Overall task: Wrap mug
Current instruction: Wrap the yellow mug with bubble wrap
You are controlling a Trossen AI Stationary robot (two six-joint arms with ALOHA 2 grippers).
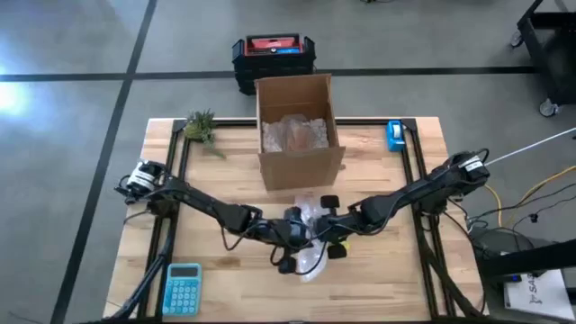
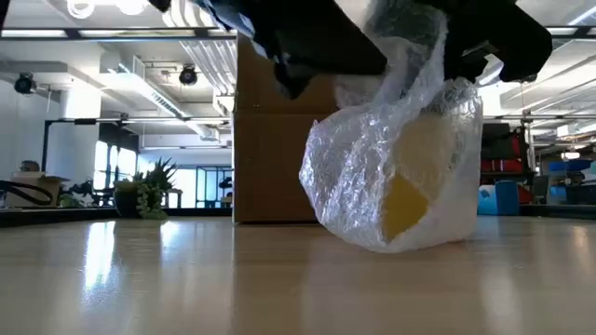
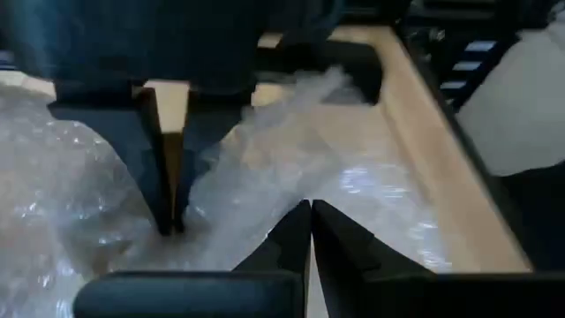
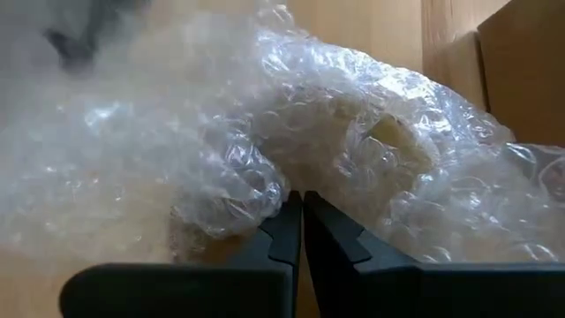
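Both grippers are meeting over the front middle of the table (image 1: 378, 279), just in front of the box (image 1: 298, 130). The mug (image 2: 407, 200), yellow, is sitting there inside bubble wrap (image 2: 372, 177), its bundle resting on the wood. The left gripper (image 3: 310, 231) is pinching a fold of the wrap, its fingers pressed together with no gap showing. The right gripper (image 4: 302, 225) is doing likewise, fingers closed on a bunch of wrap beside the mug. A plant (image 1: 202, 128) is standing at the back left, tape (image 1: 395, 135) is lying at the back right, and a calculator (image 1: 184, 289) is lying at the front left.
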